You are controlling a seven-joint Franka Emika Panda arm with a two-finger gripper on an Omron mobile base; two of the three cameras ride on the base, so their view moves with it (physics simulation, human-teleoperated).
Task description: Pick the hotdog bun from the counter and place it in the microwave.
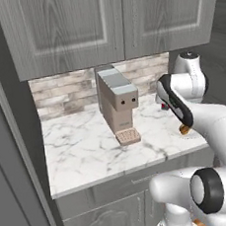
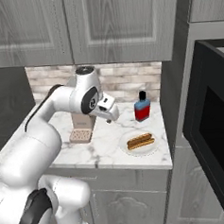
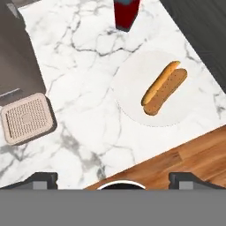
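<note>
The hotdog bun [image 2: 140,141] lies on a round white plate [image 2: 151,148] near the right end of the marble counter [image 2: 104,145]. In the hand view the hotdog bun [image 3: 164,88] lies diagonally on the plate [image 3: 128,84], up and to the right of my fingertips [image 3: 42,178]. My gripper [image 2: 111,115] hangs above the counter to the left of the plate. The gripper [image 3: 114,181] is open wide and holds nothing. The microwave [image 2: 214,125] with its black-framed door stands to the right of the counter. From the left, the arm hides most of the bun [image 1: 185,129].
A tan coffee machine [image 1: 117,102] with a drip tray [image 3: 27,117] stands at the back of the counter [image 1: 84,148], left of the gripper. Behind the plate is a red and blue bottle [image 2: 142,108] with a black cap. Grey cabinets [image 2: 112,24] hang overhead.
</note>
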